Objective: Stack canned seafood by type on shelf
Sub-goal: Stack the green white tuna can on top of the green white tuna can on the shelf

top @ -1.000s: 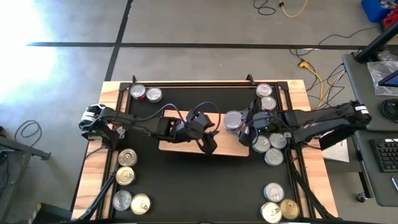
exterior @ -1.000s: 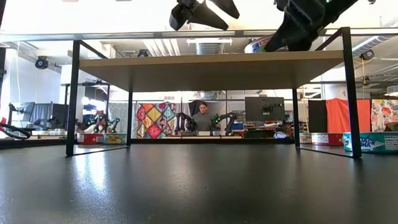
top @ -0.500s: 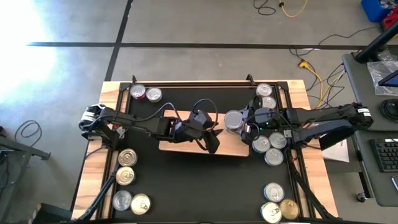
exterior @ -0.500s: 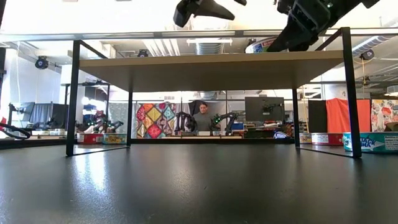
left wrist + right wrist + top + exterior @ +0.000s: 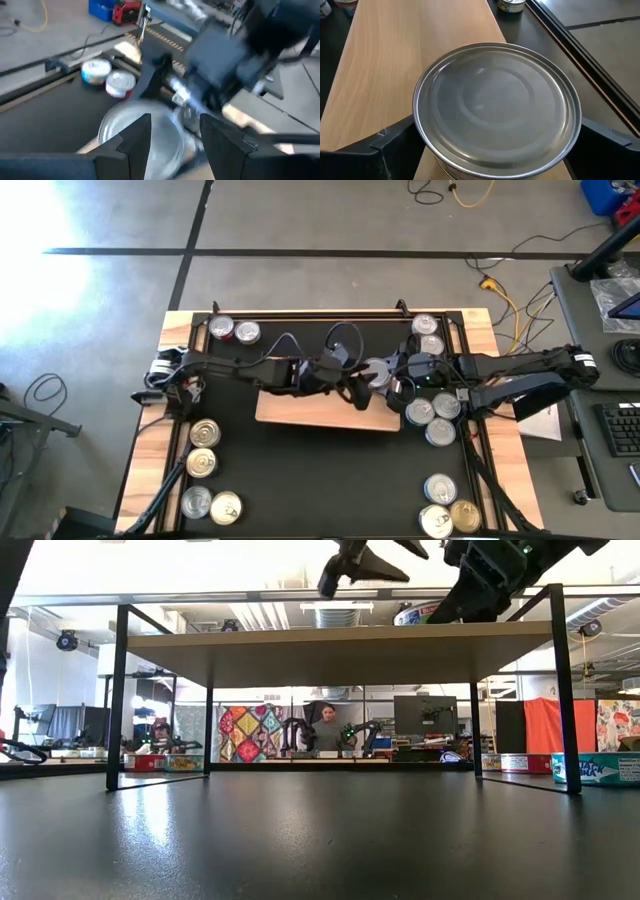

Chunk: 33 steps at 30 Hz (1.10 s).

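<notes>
Grey concrete floor (image 5: 300,220) fills the top of the high view, crossed by dark tape lines (image 5: 300,252), with a bright glare patch at the upper left. Yellow cables (image 5: 505,295) trail at upper right. In the low view, a colourful quilt (image 5: 245,733) hangs centre-left and an orange panel (image 5: 545,725) stands at right.

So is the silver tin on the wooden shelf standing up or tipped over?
Standing up. The silver tin sits flat on the shelf, its round top level, between the right pincer's spread fingers.

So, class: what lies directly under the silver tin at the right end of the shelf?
The silver tin stands on the pale wooden shelf. The board right beneath it is covered; whether another tin sits below cannot be seen.
</notes>
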Available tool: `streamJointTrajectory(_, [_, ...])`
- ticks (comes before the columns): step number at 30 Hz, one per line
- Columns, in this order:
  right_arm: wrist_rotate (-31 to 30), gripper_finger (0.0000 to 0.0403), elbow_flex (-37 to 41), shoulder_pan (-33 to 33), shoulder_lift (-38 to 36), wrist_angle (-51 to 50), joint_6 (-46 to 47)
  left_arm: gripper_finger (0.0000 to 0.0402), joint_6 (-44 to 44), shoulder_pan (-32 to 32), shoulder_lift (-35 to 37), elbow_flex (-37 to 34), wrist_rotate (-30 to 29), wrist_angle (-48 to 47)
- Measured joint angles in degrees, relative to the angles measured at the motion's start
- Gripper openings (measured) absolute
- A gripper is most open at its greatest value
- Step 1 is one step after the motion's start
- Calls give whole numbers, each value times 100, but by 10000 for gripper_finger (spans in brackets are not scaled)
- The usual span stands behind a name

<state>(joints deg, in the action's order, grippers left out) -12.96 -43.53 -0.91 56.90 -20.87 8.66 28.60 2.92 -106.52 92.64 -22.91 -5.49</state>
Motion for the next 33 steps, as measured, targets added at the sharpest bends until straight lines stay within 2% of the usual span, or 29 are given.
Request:
streamJointTrajectory(5, [16,396,2,0,22,1,29,155,-358,-101,-549,897,604,-1082])
streamJointTrajectory(13, [20,399,9,0,26,-53,-39,155,-545,-88,-1609,2435,543,-2488])
streamJointTrajectory(20, [15,400,0,0,22,-261,-65,155,-704,-86,-2231,3825,449,-3863])
streamJointTrajectory(24, [14,400,-7,0,4,-296,-65,155,-832,-86,-2340,4096,459,-4121])
streamJointTrajectory(33, [100,400,5,0,-37,-395,-56,155,-1336,-78,-2339,4068,395,-3759])
